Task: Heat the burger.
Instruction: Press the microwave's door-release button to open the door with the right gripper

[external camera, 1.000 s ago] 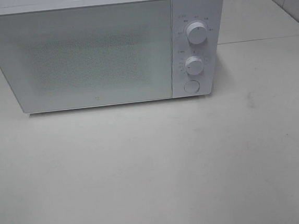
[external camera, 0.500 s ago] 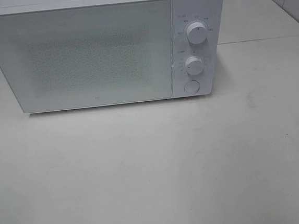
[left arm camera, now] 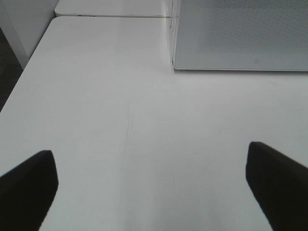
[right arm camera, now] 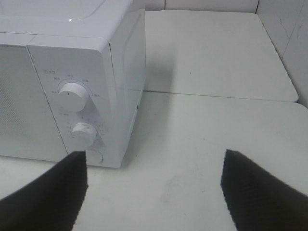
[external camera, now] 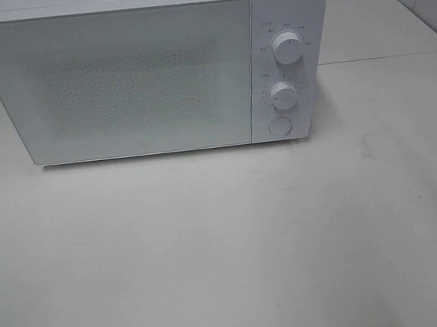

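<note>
1 microwave (external camera: pixel 134 79) w/ 1 door (external camera: pixel 125 141). On its front, right of the door — 2 round dials, i.e. upper knob (external camera: pixel 288 49) and lower knob (external camera: pixel 283 94), plus 1 round button (external camera: pixel 279 126). 2 white tabletops: front table (external camera: pixel 226 247), back table (external camera: pixel 374 20). 2 grippers — left gripper (left arm camera: pixel 149 159) w/ 2 dark fingers (left arm camera: pixel 29 187), right gripper (right arm camera: pixel 154 156) also w/ 2 fingers (right arm camera: pixel 48 197); 4 in total.

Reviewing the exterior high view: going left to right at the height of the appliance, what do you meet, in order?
microwave door → control panel → table
</note>
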Tool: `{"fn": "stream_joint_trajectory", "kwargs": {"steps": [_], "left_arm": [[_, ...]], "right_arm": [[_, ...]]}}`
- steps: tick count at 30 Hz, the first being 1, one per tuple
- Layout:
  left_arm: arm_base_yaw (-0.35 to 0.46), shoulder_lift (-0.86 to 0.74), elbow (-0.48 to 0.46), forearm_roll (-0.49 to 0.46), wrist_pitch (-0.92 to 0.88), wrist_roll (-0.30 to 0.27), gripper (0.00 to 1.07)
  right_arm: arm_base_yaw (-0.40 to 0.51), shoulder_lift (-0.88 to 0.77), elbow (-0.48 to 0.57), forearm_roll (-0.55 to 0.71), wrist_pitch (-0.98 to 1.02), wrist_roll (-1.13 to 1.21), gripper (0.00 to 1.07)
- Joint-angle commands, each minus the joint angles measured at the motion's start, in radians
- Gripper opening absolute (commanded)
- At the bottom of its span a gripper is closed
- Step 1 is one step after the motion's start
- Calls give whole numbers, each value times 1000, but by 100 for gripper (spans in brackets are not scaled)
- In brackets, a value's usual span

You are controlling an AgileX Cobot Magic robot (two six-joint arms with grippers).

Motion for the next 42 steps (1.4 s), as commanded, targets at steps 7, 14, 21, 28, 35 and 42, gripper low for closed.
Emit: {"fn": "stream_joint_trajectory", "kwargs": {"steps": [7,14,21,28,35,42], "left_arm": [[0,-6,3,-1,-14,-6,100],[0,-6,3,-1,-14,-6,100],[0,-6,3,-1,-14,-6,100],[0,-6,3,-1,-14,-6,100],[0,-6,3,-1,-14,-6,100],[0,-6,3,-1,-14,-6,100]], "right_arm": [[-5,169,-8,3,-240,46,75],[-1,292,43,2,-437,49,75],[-1,394,159,5,-775,44,75],[12,445,233,116,-942,-44,75],[212,561,256,309,-1033,-208,75],[336,658,256,431,-1155,-277,75]]}}
